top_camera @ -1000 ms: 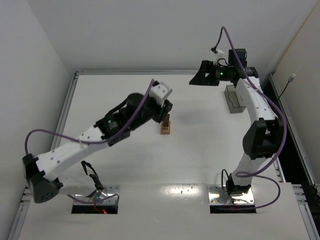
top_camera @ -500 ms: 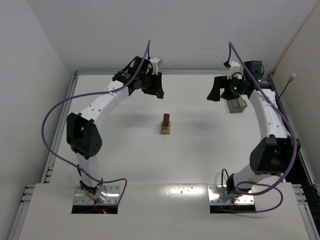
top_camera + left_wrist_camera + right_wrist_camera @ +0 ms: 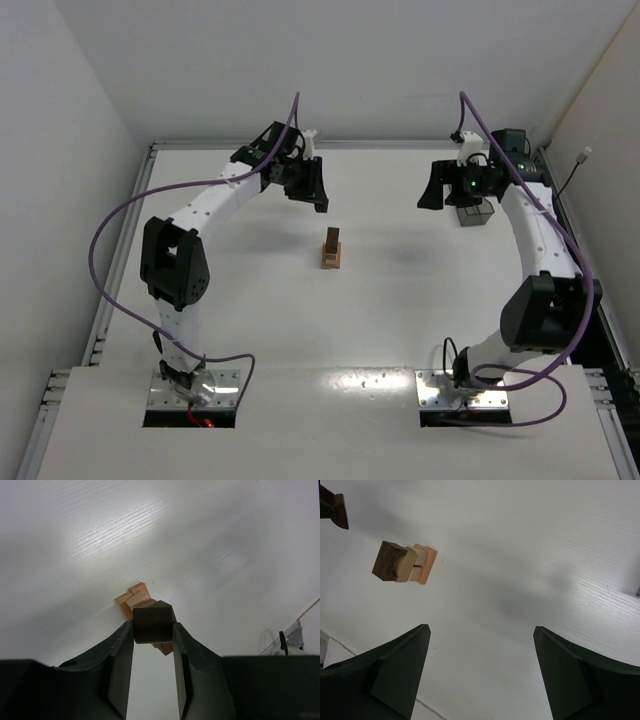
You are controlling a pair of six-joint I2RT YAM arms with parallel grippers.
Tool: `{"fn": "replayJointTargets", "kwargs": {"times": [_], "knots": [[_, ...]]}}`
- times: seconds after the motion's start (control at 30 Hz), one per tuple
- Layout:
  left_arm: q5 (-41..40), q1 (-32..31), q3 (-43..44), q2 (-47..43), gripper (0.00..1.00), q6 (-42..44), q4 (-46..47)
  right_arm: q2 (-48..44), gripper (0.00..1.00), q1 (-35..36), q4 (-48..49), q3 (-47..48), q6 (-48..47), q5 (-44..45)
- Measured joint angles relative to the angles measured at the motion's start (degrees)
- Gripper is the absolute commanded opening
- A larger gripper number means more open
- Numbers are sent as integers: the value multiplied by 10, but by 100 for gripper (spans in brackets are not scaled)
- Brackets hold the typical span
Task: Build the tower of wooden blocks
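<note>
The tower [image 3: 332, 250] stands mid-table: tan wood blocks with a dark brown one on top, also seen in the right wrist view [image 3: 405, 562]. My left gripper [image 3: 312, 188] hangs above the table, behind and left of the tower. In the left wrist view it [image 3: 152, 630] is shut on a dark brown block [image 3: 152, 622], with the tower's tan blocks [image 3: 131, 597] on the table below and beyond it. My right gripper [image 3: 440, 190] hovers to the right of the tower. Its jaws [image 3: 481, 628] stand wide open with nothing between them.
A translucent grey bin [image 3: 478, 212] sits on the table at the back right, just beside the right gripper. White walls close in the table at the back and both sides. A black cable [image 3: 282, 641] lies at the table's edge.
My left arm has come down away from the tower and swung to the back left. My right gripper has shifted right and nearer, toward the bin.
</note>
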Motion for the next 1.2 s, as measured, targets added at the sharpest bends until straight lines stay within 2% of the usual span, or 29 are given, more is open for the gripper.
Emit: {"fn": "replayJointTargets", "kwargs": {"times": [0.27,1.2], "knots": [[-1,-10,-37,0,0,-7,-3,-3,82,-3,1,-12,0,-1],[-59,-67,-75,-28,0,-11,-11,-11,81,-3,-1,-20,5,-15]]}}
